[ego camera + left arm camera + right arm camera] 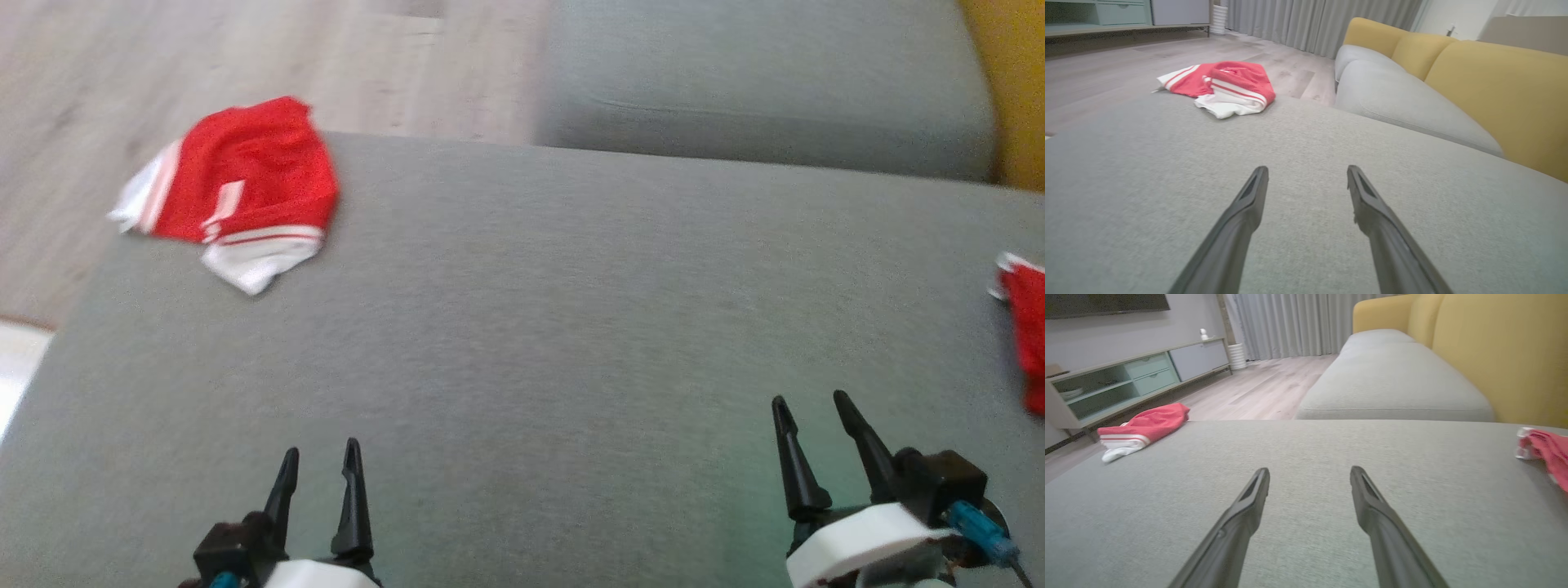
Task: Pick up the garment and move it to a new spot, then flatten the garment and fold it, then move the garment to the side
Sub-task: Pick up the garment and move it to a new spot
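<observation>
1. Progress: a red-and-white garment [245, 184] lies compact at the far left corner of the grey cushion [531, 310]. It is possibly already folded, but the head view is blurred.
2. A second red garment [1027, 327] lies at the cushion's right edge and appears not yet handled.
3. The left gripper [322, 447] and right gripper [810, 398] hover over the near cushion, jaws apart and holding nothing.
4. Surroundings: the yellow backrest [1494, 94] stands behind the cushion. Nothing lies between the grippers and either garment.

Left tool [320, 461], right tool [810, 412] open, empty.
</observation>
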Robot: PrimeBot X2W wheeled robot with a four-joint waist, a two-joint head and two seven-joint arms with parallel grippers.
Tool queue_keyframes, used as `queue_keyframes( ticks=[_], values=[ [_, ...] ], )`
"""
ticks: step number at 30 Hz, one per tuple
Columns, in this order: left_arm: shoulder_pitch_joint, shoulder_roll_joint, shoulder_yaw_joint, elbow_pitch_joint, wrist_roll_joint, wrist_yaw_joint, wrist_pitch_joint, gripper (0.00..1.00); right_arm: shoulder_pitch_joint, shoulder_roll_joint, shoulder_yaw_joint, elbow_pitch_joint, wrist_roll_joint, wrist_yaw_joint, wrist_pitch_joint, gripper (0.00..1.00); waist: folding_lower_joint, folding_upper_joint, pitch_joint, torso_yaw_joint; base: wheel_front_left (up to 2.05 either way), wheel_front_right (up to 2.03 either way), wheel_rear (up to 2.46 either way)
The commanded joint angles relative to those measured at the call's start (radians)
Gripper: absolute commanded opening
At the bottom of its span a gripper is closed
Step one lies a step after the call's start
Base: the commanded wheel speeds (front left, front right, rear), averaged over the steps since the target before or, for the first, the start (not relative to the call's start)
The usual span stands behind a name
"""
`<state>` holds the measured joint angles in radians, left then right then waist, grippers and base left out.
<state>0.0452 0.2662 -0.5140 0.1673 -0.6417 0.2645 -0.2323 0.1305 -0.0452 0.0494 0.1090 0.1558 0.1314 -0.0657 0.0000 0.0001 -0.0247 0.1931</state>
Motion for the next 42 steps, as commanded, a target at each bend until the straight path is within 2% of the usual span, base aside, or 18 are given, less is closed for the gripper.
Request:
queue_keyframes(
  ticks=[1,6,10,15,21,25,30,34,39,41,42],
  values=[
    [-0.053,0.012,0.039,-0.030,0.006,0.003,-0.007,1.00,-0.033,-0.005,0.024,-0.035,-0.001,-0.001,-0.009,1.00,0.0000,-0.0001,-0.007,0.090,0.00,0.00,0.00],
    [-0.050,0.030,0.049,-0.048,0.008,0.012,-0.004,1.00,-0.035,-0.005,0.042,-0.027,0.012,-0.001,-0.015,1.00,0.0000,-0.0001,-0.011,0.225,0.00,0.00,0.00],
    [-0.042,0.043,0.058,-0.067,0.007,0.020,-0.001,1.00,-0.042,-0.005,0.058,-0.018,0.017,-0.001,-0.020,1.00,0.0000,-0.0001,-0.014,0.304,0.00,0.00,0.00],
    [-0.017,0.044,0.091,-0.104,0.001,0.043,-0.011,1.00,-0.083,-0.005,0.101,-0.012,0.007,-0.001,-0.007,1.00,0.0000,-0.0001,0.010,0.324,0.00,0.00,0.00],
    [0.006,0.039,0.121,-0.140,0.003,0.055,-0.021,1.00,-0.120,-0.005,0.123,-0.004,-0.002,-0.001,0.002,1.00,0.0000,-0.0001,0.022,0.332,0.00,0.00,0.00],
    [-0.008,0.063,0.146,-0.157,0.004,0.051,-0.021,1.00,-0.140,-0.005,0.112,-0.012,-0.011,-0.001,0.003,1.00,0.0000,-0.0001,0.031,0.335,0.00,0.00,0.00],
    [-0.132,0.152,0.199,-0.184,0.017,0.034,0.022,1.00,-0.168,-0.005,0.061,-0.072,-0.052,-0.001,0.025,1.00,0.0000,-0.0001,0.087,0.326,0.00,0.00,0.00],
    [-0.301,0.249,0.266,-0.208,0.025,0.014,0.076,1.00,-0.221,-0.005,0.039,-0.136,-0.116,-0.001,0.072,1.00,0.0000,-0.0001,0.173,0.276,0.00,0.00,0.00],
    [-0.552,0.357,0.307,-0.156,0.026,-0.039,0.180,1.00,-0.298,-0.005,0.030,-0.208,-0.187,-0.001,0.130,1.00,0.0000,-0.0001,0.289,0.202,0.00,0.00,0.00],
    [-0.658,0.377,0.312,-0.118,0.024,-0.054,0.220,1.00,-0.328,-0.005,0.030,-0.240,-0.214,-0.001,0.155,1.00,0.0000,-0.0001,0.340,0.172,0.00,0.00,0.00],
    [-0.658,0.377,0.312,-0.118,0.024,-0.054,0.220,1.00,-0.328,-0.005,0.030,-0.240,-0.214,-0.001,0.155,1.00,0.0000,-0.0001,0.340,0.172,0.00,0.00,0.00]
  ],
)
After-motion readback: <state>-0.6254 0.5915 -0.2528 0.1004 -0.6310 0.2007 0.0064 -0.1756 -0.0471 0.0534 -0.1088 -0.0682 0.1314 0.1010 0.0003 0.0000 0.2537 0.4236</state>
